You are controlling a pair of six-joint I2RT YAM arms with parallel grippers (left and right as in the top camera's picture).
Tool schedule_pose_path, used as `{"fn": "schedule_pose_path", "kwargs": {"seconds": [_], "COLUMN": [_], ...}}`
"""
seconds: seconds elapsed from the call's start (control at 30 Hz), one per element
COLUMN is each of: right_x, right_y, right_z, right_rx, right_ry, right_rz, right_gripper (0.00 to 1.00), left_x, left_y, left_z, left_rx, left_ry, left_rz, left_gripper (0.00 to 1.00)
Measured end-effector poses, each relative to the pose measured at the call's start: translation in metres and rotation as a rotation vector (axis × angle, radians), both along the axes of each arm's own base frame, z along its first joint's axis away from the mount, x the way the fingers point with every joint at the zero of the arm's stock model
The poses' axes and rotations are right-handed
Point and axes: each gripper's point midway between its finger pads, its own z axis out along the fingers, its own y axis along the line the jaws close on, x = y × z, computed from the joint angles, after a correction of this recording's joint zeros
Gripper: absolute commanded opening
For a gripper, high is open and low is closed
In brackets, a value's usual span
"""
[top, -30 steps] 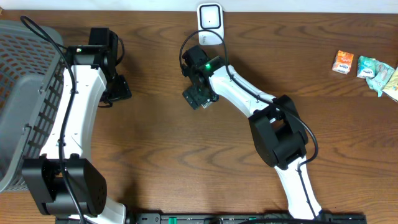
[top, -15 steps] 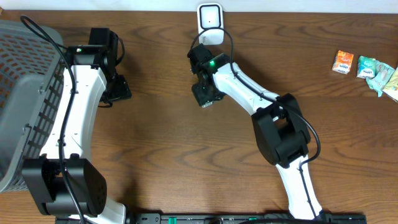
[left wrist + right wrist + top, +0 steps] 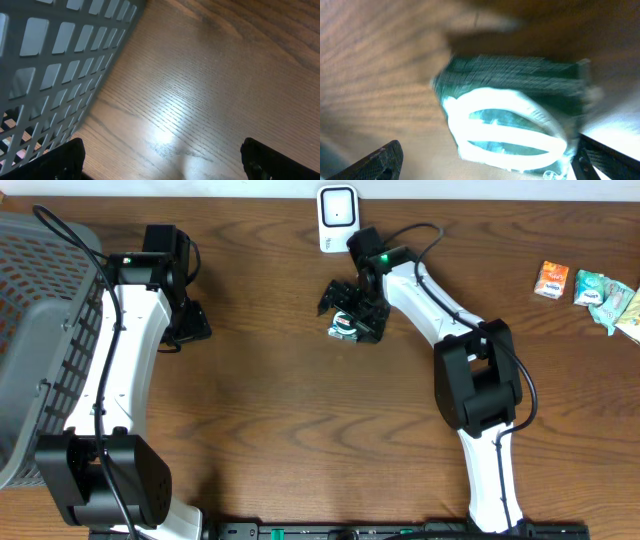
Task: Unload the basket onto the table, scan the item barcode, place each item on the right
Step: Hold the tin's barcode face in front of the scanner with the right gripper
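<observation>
The item [image 3: 343, 328] is a small dark green packet with white print, lying on the wooden table below the white barcode scanner [image 3: 338, 218]. My right gripper [image 3: 351, 313] hovers over it, open. In the right wrist view the item [image 3: 510, 115] fills the space between the jaws of my right gripper [image 3: 490, 162]. It sits close to the right finger [image 3: 607, 162], with a clear gap to the left finger [image 3: 380, 161]. My left gripper [image 3: 188, 323] stands open over bare table beside the basket, and in the left wrist view nothing lies between the jaws of the left gripper [image 3: 162, 160].
A grey mesh basket [image 3: 40, 330] stands at the far left, its wall [image 3: 55, 65] close to my left gripper. An orange packet [image 3: 552, 280] and pale green packets [image 3: 603, 290] lie at the far right edge.
My right arm has turned its gripper, which is still below the scanner. Its jaws have opened and the green item now lies on the table under them. The left arm has not moved.
</observation>
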Motion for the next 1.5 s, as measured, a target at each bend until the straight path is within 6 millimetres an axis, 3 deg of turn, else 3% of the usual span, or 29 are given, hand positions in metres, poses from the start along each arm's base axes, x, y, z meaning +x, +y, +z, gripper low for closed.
{"fn": "schedule_pose_path", "kwargs": {"seconds": [0.1, 0.23, 0.3, 0.33, 0.47, 0.6, 0.77, 0.97, 1.3, 1.43, 1.5], "right_x": [-0.01, -0.008, 0.002, 0.008, 0.017, 0.01, 0.005, 0.01, 0.016, 0.016, 0.015], "right_y": [0.007, -0.016, -0.027, -0.029, -0.03, -0.036, -0.04, -0.038, -0.034, -0.027, -0.027], "right_z": [0.001, -0.003, 0.012, 0.028, 0.057, 0.046, 0.027, 0.013, -0.013, -0.011, -0.011], "right_rx": [0.016, -0.107, -0.16, -0.178, -0.221, -0.245, -0.254, -0.267, -0.273, -0.251, -0.243], "right_ry": [0.029, -0.041, -0.175, -0.281, -0.511, -0.578, -0.613, -0.657, -0.704, -0.726, -0.723], "right_rz": [0.027, 0.112, 0.28, 0.418, 0.809, 1.129, 1.327, 1.364, 1.269, 1.261, 1.258], "right_gripper": [0.99, 0.99, 0.99, 0.99, 0.99, 0.99, 0.99, 0.99, 0.99, 0.87, 0.88], "left_x": [0.0, 0.0, 0.0, 0.0, 0.0, 0.0, 0.0, 0.0, 0.0, 0.0, 0.0], "left_y": [0.0, 0.0, 0.0, 0.0, 0.0, 0.0, 0.0, 0.0, 0.0, 0.0, 0.0], "left_z": [0.0, 0.0, 0.0, 0.0, 0.0, 0.0, 0.0, 0.0, 0.0, 0.0, 0.0], "left_rx": [0.0, 0.0, 0.0, 0.0, 0.0, 0.0, 0.0, 0.0, 0.0, 0.0, 0.0], "left_ry": [0.0, -0.001, -0.001, -0.001, -0.001, -0.001, -0.001, -0.001, -0.001, -0.001, -0.001], "left_rz": [0.0, 0.0, 0.002, 0.002, 0.003, 0.003, 0.003, 0.003, 0.003, 0.003, 0.003], "left_gripper": [0.98, 0.98, 0.97, 0.98, 0.98, 0.98, 0.98, 0.98, 0.98, 0.98, 0.98]}}
